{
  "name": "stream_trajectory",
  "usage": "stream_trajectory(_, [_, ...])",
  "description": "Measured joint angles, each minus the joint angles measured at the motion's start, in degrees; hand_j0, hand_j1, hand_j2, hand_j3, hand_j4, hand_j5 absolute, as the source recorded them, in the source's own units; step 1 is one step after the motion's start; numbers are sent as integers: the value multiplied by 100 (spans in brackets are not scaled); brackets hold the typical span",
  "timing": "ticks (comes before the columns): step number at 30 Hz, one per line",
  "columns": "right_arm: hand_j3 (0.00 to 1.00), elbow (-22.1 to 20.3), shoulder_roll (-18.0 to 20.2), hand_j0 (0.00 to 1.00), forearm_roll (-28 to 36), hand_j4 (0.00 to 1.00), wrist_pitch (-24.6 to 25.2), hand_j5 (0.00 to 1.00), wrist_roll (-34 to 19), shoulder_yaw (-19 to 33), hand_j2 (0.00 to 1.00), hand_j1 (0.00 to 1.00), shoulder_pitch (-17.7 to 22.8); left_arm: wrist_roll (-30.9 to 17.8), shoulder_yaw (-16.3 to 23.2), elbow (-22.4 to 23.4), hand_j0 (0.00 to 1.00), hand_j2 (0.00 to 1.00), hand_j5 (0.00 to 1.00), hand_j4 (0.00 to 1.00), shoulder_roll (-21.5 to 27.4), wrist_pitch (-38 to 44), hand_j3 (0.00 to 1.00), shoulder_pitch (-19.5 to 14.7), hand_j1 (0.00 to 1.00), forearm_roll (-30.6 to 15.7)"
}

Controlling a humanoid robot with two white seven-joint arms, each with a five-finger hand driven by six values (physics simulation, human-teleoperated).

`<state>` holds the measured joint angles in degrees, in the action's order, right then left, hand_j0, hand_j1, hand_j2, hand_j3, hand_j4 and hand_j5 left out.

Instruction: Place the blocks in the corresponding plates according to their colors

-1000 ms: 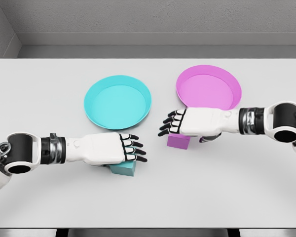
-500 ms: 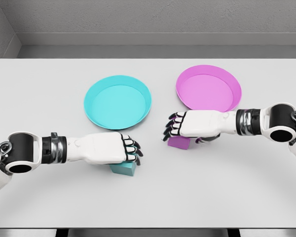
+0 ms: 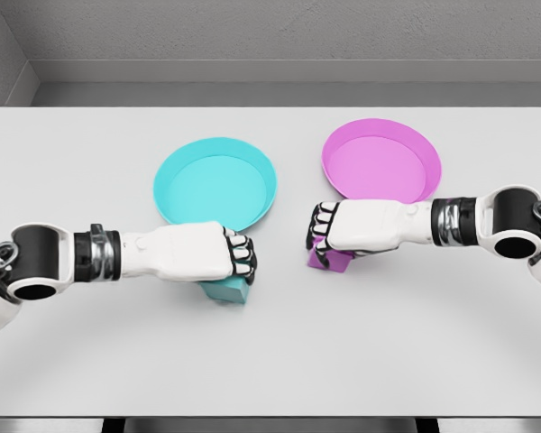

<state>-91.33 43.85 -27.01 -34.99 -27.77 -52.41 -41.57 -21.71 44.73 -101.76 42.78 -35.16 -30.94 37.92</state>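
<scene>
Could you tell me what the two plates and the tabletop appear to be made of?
This is a simulator's render, so take it loosely. The cyan plate and the magenta plate look like smooth matte plastic: uniform saturated colour, a moulded raised rim, no glare. The table looks like a pale grey matte laminate or painted board: flat, even tone, with no grain and only soft shadows.

- The left hand has its fingers curled around the cyan block, in the lower centre of the frame.
- The right hand grips the magenta block.
- The cyan plate and the magenta plate lie behind, on the white table.
</scene>
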Motion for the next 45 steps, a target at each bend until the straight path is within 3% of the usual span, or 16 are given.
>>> stream_trajectory(11, [38, -146, -3, 38, 34, 38, -15, 38, -205, 329, 38, 38, -149, 12, -38, 249, 37, 37, 37, 37, 21, 3, 37, -721, 37, -519])
stream_trajectory(23, [38, 61, 17, 38, 80, 38, 177, 38, -359, 1102, 38, 38, -185, -12, -21, 2442, 40, 40, 40, 40, -719, -2, 40, -1556, 40, -500])
stream_trajectory(25, [38, 220, 15, 38, 77, 38, 391, 38, -369, 1167, 38, 38, -185, -16, -19, 2725, 48, 48, 48, 48, -830, -4, 48, -1591, 48, -491])
stream_trajectory(28, [38, 408, 0, 38, 65, 38, 830, 38, -375, 1222, 38, 38, -237, -27, -16, 2924, 100, 100, 100, 100, -907, -2, 100, -1600, 100, -495])
stream_trajectory(37, [38, 501, -179, 38, 38, 38, 2825, 38, -372, 1197, 38, 38, -264, -31, -23, 2974, 100, 100, 100, 100, -793, 4, 100, -1705, 100, -558])
stream_trajectory(38, [40, 502, -194, 40, 36, 40, 2972, 40, -370, 1193, 40, 40, -264, -28, -40, 2916, 100, 100, 100, 100, -682, 4, 100, -1679, 100, -574])
stream_trajectory(40, [100, 510, -238, 100, 41, 100, 3256, 100, -345, 1189, 100, 100, -272, -25, -112, 2756, 100, 100, 100, 100, -370, 5, 100, -1652, 100, -626])
stream_trajectory(45, [100, 491, -344, 100, 46, 100, 3754, 100, -303, 1130, 100, 100, -281, -23, -178, 2117, 100, 100, 100, 100, 579, 5, 100, -1512, 100, -915])
